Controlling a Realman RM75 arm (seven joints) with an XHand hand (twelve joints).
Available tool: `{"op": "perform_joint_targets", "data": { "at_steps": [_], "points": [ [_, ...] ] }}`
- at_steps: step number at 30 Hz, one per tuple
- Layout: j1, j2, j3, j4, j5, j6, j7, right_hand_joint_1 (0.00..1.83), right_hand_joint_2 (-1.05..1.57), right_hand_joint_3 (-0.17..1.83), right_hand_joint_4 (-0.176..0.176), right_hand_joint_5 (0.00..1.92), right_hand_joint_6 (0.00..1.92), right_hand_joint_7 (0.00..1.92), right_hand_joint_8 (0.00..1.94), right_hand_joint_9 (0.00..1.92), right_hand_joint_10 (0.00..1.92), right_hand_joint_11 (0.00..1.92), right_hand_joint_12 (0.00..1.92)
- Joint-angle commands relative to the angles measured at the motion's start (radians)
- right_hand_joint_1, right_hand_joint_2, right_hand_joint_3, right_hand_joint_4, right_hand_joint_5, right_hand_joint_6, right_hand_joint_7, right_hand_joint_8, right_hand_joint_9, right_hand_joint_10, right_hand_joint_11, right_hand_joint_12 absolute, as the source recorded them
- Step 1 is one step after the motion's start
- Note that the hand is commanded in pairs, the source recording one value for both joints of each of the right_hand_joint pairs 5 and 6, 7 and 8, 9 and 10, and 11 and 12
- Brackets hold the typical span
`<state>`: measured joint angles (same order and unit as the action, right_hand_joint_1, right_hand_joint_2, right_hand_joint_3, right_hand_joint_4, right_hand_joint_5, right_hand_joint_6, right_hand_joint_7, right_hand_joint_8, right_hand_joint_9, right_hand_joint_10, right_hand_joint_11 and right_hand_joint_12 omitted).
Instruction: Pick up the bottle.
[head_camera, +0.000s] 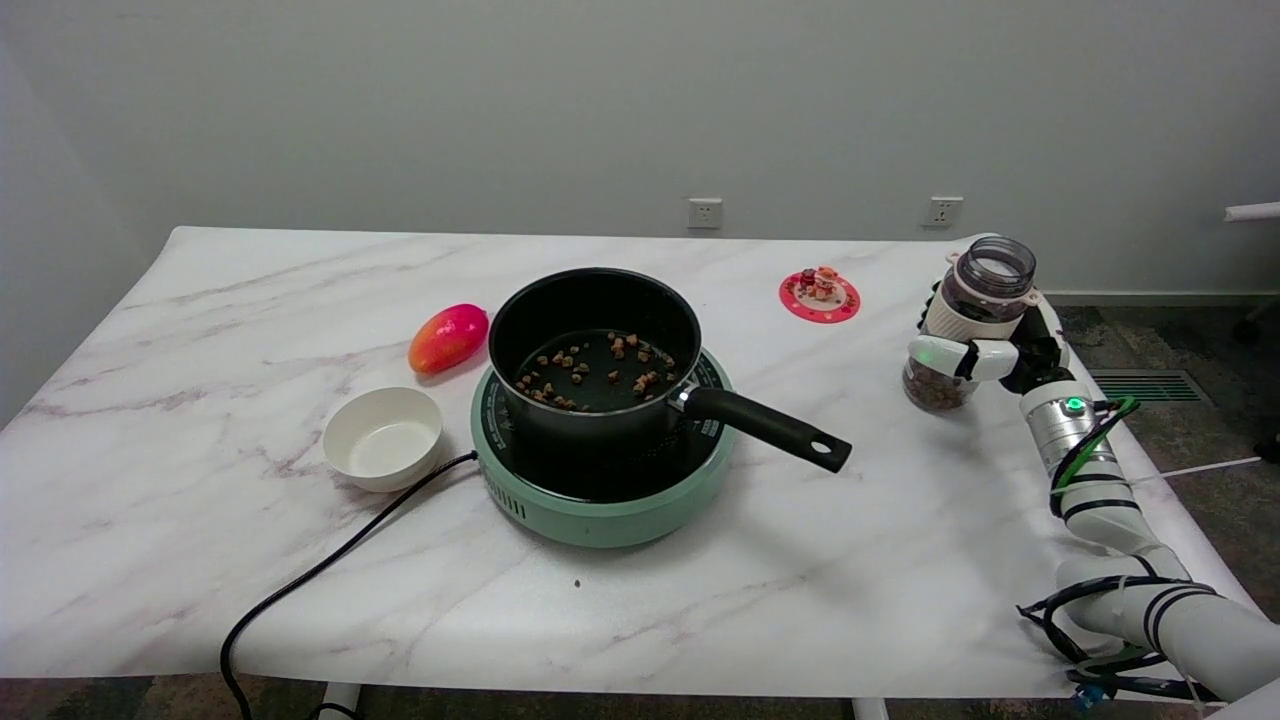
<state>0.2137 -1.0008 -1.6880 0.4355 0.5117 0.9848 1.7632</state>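
Observation:
The bottle (968, 300) is a clear, open-mouthed jar with a white band and brown bits in its bottom. It stands at the table's right side, tilted a little to the right. My right hand (990, 355) wraps around its lower half, white fingers across the front and the black palm behind it. Whether its base still touches the table I cannot tell.
A black saucepan (595, 350) with brown bits sits on a green hotplate (600, 500), its handle (770, 428) pointing to the right and front. A red coaster (820, 295) lies behind, a mango (448, 338) and white bowl (383, 437) at left. The table's right edge (1150, 480) is close.

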Motion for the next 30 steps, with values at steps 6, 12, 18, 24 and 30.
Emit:
{"op": "perform_joint_targets", "data": {
  "at_steps": [6,12,18,24,30],
  "points": [
    [0.074,0.036,-0.011,0.129,-0.039,-0.026,0.003,1.49,0.94,0.54,0.000,1.84,1.84,1.77,1.77,1.31,1.31,1.16,1.16],
    [0.112,0.036,-0.020,0.228,-0.108,-0.107,0.003,1.49,1.02,0.52,0.000,1.90,1.90,1.81,1.81,1.33,1.33,1.18,1.18],
    [0.185,0.041,-0.073,0.265,-0.175,-0.153,0.003,1.49,1.04,0.51,0.000,1.92,1.92,1.83,1.83,1.34,1.34,1.19,1.19],
    [0.257,0.050,-0.123,0.294,-0.285,-0.207,0.036,1.50,1.01,0.53,0.000,1.91,1.91,1.83,1.83,1.33,1.33,1.18,1.18],
    [0.295,0.058,-0.122,0.377,-0.418,-0.272,0.036,1.50,1.00,0.54,0.000,1.90,1.90,1.83,1.83,1.33,1.33,1.17,1.17]
  ]
}}
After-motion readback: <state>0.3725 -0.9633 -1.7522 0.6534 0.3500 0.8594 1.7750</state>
